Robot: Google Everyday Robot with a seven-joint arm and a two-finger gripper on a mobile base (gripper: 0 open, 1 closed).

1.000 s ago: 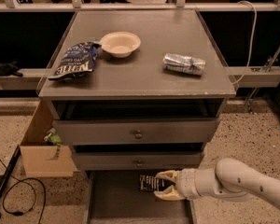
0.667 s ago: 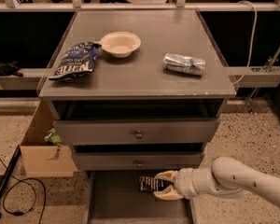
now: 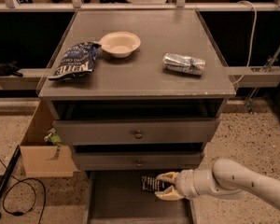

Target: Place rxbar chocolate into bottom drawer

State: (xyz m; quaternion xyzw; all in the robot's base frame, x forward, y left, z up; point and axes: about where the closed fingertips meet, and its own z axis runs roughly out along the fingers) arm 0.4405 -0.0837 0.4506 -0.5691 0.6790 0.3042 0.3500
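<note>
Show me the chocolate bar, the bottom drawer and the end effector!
rxbar chocolate (image 3: 148, 183): camera view, wrapper's middle.
bottom drawer (image 3: 116, 200): camera view, bare floor.
end effector (image 3: 157, 186): camera view, between fingertips, over the drawer.

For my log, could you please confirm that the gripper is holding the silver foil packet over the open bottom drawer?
Not quite: the gripper is holding the rxbar chocolate over the open bottom drawer. The camera view shows the silver foil packet lying on the cabinet top.

Matt bottom drawer (image 3: 116, 205), smooth plastic gripper (image 3: 159, 186) above
</note>
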